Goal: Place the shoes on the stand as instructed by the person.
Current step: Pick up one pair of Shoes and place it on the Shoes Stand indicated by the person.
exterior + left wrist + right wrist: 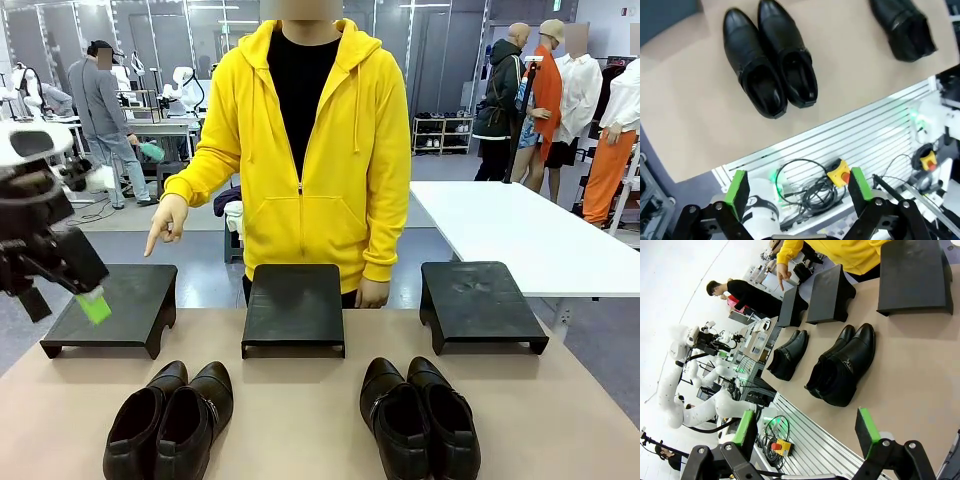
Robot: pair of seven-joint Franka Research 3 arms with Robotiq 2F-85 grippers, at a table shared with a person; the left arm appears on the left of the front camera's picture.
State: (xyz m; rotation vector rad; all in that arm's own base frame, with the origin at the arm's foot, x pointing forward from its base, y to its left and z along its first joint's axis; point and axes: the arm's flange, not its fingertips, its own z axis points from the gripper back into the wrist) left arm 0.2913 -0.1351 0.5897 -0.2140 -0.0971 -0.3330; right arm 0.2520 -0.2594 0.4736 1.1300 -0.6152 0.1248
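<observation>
Starting from the shoes, we find both pairs on the desk along its near edge, the left pair (pixel 170 420) toward the near-left corner and the right pair (pixel 420 418) toward the near-right corner. The toes face the far edge, and neither pair is on a stand yet. Three black stands line the far edge: the left stand (pixel 115 305), the middle stand (pixel 294 305) and the right stand (pixel 480 300), all bare on top. The person (pixel 300 150) stands behind the middle stand, and the pointing hand (pixel 165 222) aims down at the left stand, which we read as the instructed target. We cannot tell which pair is meant. The left gripper (pixel 799 186) hangs high at the desk's left side and the right gripper (pixel 806 430) hangs back over the near edge; both have jaws wide and hold nothing. We judge the desk (pixel 300 420) between shoes and stands to be unobstructed, but the pointing hand requires clearance.
</observation>
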